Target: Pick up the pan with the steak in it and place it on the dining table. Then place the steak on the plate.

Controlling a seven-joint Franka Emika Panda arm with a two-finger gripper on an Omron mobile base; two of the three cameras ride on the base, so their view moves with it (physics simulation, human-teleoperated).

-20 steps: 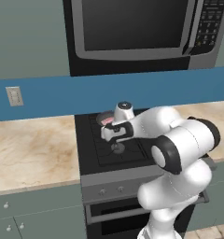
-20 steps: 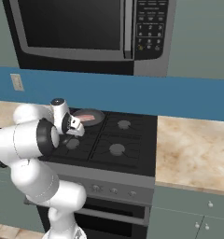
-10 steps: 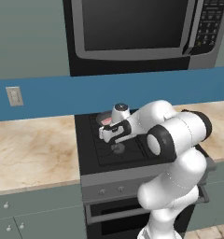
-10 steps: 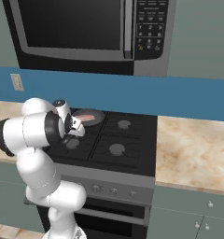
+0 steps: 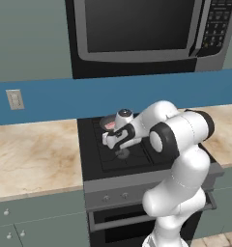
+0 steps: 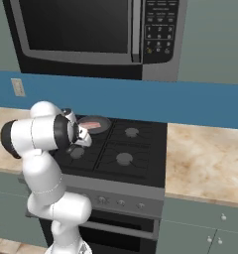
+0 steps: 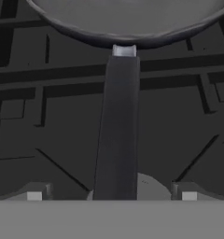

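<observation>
Claw [image 7: 111,196] hovering over stove [image 5: 137,159], jaws spread wide, gripping nothing, fingertips [image 7: 34,192] straddling pan handle [image 7: 117,130] w/ gaps both sides. Pan [image 6: 93,124] sitting on rear burner nr stove's left edge, handle pointing toward front. Steak [image 6: 92,124] lying inside pan. Microwave [image 5: 147,34] hanging close above, limiting headroom. Beige countertop [image 5: 31,154] lying bare left of stove; more [image 6: 205,163] on right.

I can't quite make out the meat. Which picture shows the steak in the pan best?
The right base view: the steak lies in plain sight in the pan. The left base view shows a pink sliver behind the arm. The hand view shows the pan's handle and rim.
</observation>
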